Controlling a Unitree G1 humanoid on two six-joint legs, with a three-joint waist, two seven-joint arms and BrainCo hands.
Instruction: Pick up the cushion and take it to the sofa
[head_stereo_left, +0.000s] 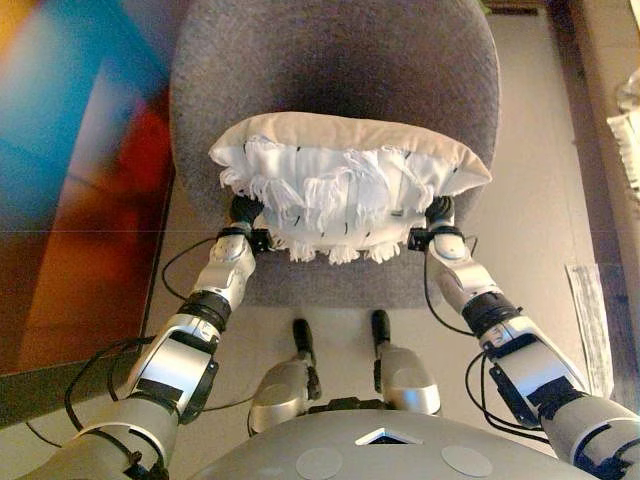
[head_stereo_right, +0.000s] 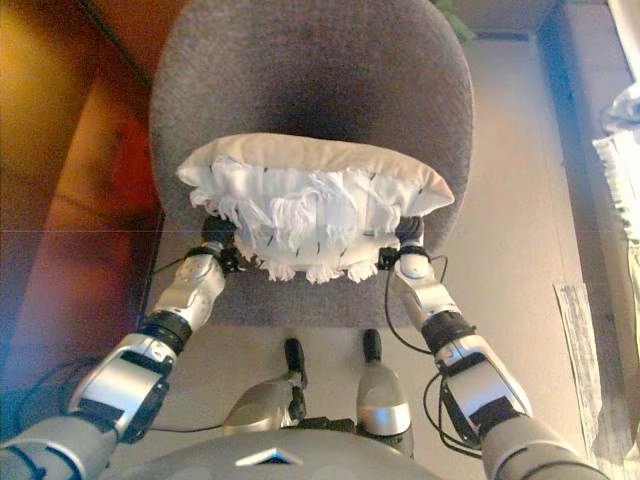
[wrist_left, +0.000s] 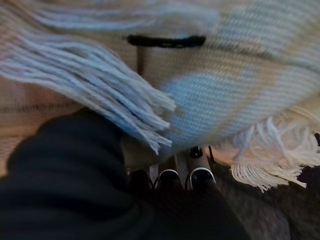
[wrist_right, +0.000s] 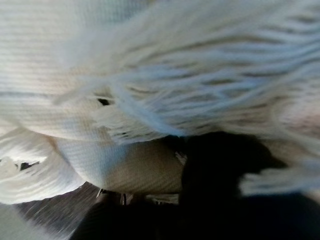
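Over the grey chair (head_stereo_left: 330, 90), I see both hands under the fringed cushion (head_stereo_left: 345, 180); left hand (head_stereo_left: 243, 215) and right hand (head_stereo_left: 438, 215) finger positions cannot be determined.

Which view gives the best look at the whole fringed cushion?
The left eye view: the cushion shows whole, held over the grey chair, a hand at each end. The right eye view shows almost the same. Both wrist views show mostly close-up fabric and fringe.

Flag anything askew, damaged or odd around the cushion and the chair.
Nothing stands out. The fringed white cushion sits roughly level over the grey chair, with the left hand and right hand under its two ends. The tassels hang loose, with no visible tears. The fingers are mostly hidden beneath the cushion.
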